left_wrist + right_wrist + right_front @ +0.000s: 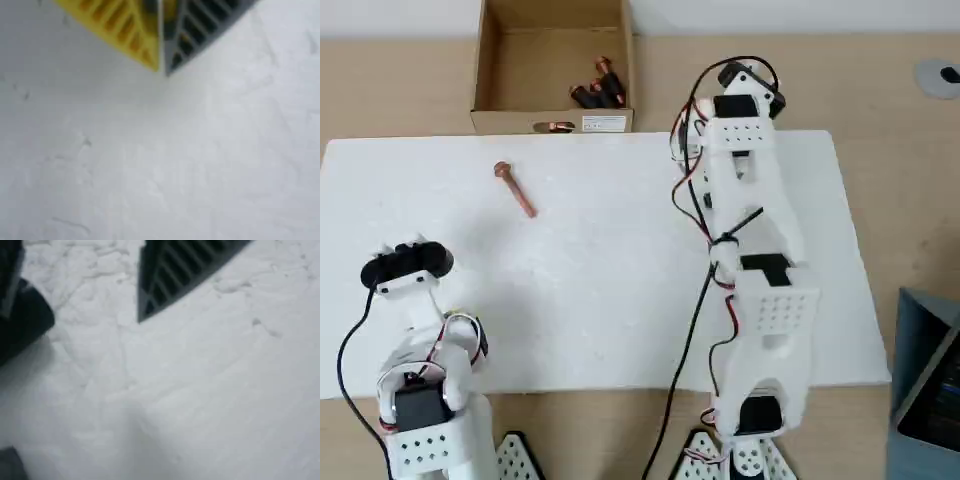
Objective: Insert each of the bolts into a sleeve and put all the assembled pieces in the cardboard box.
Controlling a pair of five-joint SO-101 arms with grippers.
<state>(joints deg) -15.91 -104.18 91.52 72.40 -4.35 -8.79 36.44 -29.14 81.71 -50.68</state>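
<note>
Low over the white mat (150, 165), your left hand (161, 69) sits clenched, empty. Your right hand (92, 317) hangs released, arm outstretched.

A bolt (514, 188) lies on the white mat (610, 290) (near the cardboard box (510, 122)).

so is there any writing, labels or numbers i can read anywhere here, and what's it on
white label on the front wall of the cardboard box: it carries print, too small to read.
Nothing else with words, numbers or signs can be made out in the high view or either wrist view.
</note>
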